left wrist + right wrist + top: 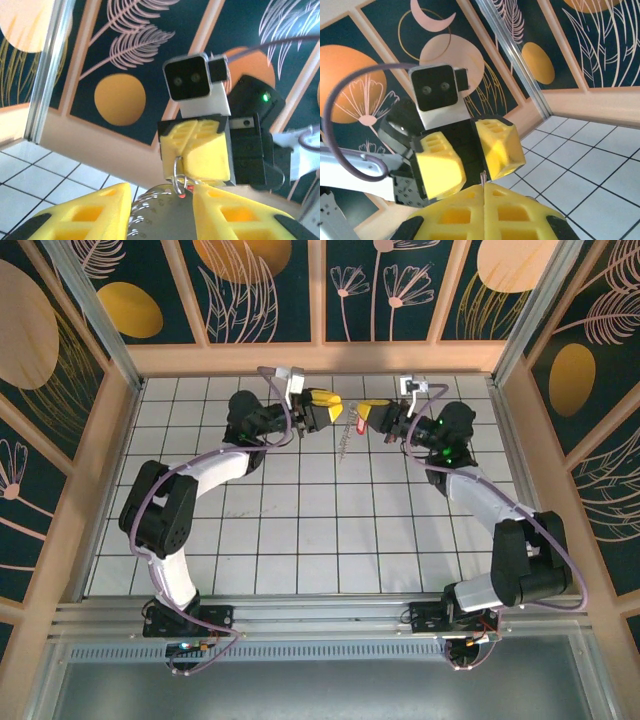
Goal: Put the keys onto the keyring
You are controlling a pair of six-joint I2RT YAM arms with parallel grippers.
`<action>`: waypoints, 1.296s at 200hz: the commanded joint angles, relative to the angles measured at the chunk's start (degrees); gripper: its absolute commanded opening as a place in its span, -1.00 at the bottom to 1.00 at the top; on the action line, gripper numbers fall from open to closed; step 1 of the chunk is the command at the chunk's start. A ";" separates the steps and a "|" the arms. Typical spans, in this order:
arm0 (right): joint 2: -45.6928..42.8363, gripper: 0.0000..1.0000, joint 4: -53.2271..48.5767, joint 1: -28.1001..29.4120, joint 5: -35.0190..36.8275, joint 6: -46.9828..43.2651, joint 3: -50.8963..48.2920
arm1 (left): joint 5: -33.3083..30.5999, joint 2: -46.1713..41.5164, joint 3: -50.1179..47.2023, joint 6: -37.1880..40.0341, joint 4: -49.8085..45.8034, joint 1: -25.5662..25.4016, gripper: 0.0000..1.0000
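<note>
left jaws spread, chain strip lying between them. just past their tips the keyring hangs under the right jaws, which are pressed together on its top. the loop's long axis is near vertical. key: red head at the loop's foot, pointing unclear. judged: threading stage. next: left grips the keyring, then right lets go.

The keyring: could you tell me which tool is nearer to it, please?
Right. The right tool is shut on the keyring, which hangs from its tips; the left tool faces it, open, just short of the ring.
</note>
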 commanded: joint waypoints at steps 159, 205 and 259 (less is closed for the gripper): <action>6.52 -1.00 -7.80 -1.64 -9.24 -6.30 7.37 | 13.16 5.48 12.55 8.74 -18.78 2.06 -0.19; 7.06 -1.00 -6.74 -1.48 -9.62 -5.55 7.43 | 13.69 6.43 12.64 5.58 -15.45 2.05 -0.21; 7.49 -1.00 -5.94 -1.05 -9.54 -5.04 7.71 | 14.02 7.29 12.81 3.49 -13.25 1.87 -0.21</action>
